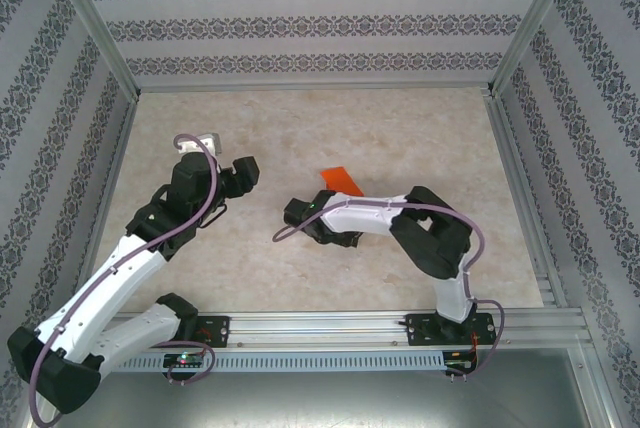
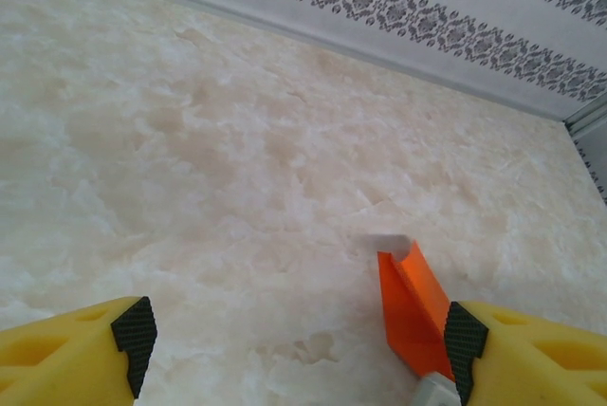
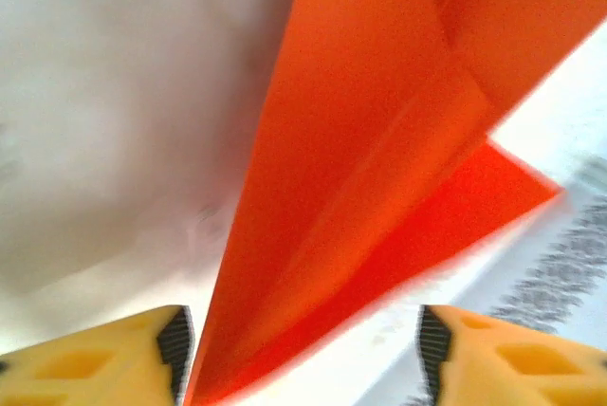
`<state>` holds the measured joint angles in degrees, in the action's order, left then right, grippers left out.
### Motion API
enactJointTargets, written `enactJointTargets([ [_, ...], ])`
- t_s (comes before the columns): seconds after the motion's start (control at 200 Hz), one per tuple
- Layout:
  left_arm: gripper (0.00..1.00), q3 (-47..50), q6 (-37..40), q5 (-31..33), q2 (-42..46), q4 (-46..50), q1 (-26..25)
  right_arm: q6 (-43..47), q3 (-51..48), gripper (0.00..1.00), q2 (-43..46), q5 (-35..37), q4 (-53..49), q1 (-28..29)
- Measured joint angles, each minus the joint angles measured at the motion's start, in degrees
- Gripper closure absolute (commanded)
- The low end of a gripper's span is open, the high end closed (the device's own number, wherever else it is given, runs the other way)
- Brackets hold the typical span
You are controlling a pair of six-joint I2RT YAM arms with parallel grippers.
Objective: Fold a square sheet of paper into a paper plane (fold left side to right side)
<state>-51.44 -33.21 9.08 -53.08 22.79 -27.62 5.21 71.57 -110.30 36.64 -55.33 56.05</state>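
The orange-red paper point(image 1: 340, 180) lies near the table's middle, folded into a narrow dart-like shape. In the right wrist view the paper point(image 3: 379, 131) fans out close to the lens, and its narrow end runs down beside the left fingertip point(image 3: 175, 349). My right gripper point(image 3: 303, 354) is open, with the jaws wide apart either side of that end. My left gripper point(image 2: 299, 344) is also open over bare table, and the paper point(image 2: 413, 306) stands just beyond its right fingertip point(image 2: 465, 349). From above, the left gripper point(image 1: 243, 173) sits left of the paper and the right gripper point(image 1: 305, 216) just below it.
The marbled tabletop point(image 1: 420, 138) is fenced by aluminium rails and patterned walls point(image 1: 320, 28). The right forearm point(image 1: 365, 213) stretches leftward across the middle, in front of the paper. Bare table lies behind the paper and to the far right.
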Motion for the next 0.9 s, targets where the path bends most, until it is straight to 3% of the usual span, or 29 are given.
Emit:
enactJointTargets([
  [0.095,0.14,0.0,-0.6,-0.7,-1.4,-0.1,0.0,-0.6,-1.8,0.06,6.6,-8.0,-0.7,0.0],
  [0.3,0.15,0.3,-3.2,-6.2,-8.0,-3.5,0.3,-2.3,-6.6,0.02,22.9,-22.2,1.6,-1.7],
  [0.62,0.18,-0.6,-10.8,-25.1,-33.4,-18.4,-1.2,-11.7,-19.0,0.02,44.5,-39.5,18.1,-23.9],
  [0.899,0.16,-12.2,-15.7,-31.9,-50.6,-22.3,-4.2,-21.1,-27.6,0.02,48.1,-51.8,29.8,-35.1],
])
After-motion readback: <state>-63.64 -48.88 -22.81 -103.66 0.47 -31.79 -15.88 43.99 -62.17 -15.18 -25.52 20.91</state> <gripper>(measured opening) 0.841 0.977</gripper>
